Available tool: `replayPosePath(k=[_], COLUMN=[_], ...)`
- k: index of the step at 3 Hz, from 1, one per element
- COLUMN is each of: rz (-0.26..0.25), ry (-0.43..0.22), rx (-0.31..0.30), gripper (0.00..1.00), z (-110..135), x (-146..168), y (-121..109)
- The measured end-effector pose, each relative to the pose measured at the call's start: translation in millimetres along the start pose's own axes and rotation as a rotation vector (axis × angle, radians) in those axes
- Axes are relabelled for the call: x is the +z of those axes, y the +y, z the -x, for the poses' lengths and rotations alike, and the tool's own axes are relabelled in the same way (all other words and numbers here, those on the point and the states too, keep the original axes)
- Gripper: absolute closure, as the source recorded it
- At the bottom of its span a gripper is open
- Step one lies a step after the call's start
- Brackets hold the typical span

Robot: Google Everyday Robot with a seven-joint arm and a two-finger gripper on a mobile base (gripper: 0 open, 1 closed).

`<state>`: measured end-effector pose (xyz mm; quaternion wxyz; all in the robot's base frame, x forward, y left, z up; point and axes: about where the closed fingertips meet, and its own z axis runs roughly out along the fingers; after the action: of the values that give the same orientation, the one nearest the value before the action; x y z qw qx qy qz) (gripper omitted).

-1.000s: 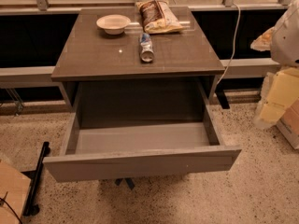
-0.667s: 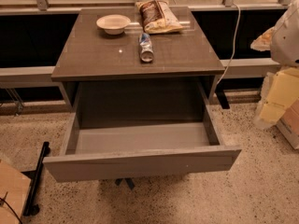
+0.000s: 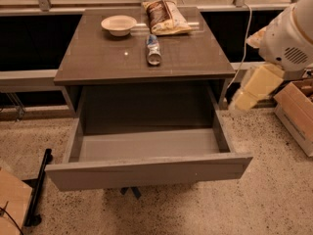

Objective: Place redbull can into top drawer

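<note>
Your redbull can [image 3: 153,49] is a slim silver-and-blue cylinder lying on its side near the middle of the counter [image 3: 98,58], shiny round end toward you. The counter top is a smooth, dark brown slab with a faint sheen. Behind the can you have a crinkly brown-and-yellow snack bag [image 3: 165,16], just beyond its far end, and a shallow off-white bowl [image 3: 119,24] to the left, well apart from the can.

The top drawer [image 3: 146,173] is pulled out below the counter: plain flat grey front, light grey floor, square walls.

The tool [image 3: 252,89], pale cream and blocky under the rounded white arm [image 3: 288,38], hangs off the counter's right side, well above its top and touching nothing. It is apart. Since a second ago it has drifted left, closer to the counter; the can, bag, bowl and drawer lie as they did.

Around you: a white cable [image 3: 244,43] hanging by the right edge, a cardboard box [image 3: 296,114] on the speckled floor [image 3: 274,199], and a black bar [image 3: 38,190] lying at lower left.
</note>
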<state>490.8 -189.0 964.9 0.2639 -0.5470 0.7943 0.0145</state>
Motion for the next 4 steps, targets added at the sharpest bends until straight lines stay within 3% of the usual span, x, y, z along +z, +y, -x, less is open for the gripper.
replayPosePath(k=[1,2,3,4], rz=[-0.03,-0.07,-0.079,-0.077], ry=[-0.177,-0.31,-0.349,-0.352], rx=[0.107,0.205,0.257,0.26], gripper=[0.0,0.0,0.0,0.0], z=[22,49,64,65], x=[32,67,96,99], y=[-35,-87,-119,-121])
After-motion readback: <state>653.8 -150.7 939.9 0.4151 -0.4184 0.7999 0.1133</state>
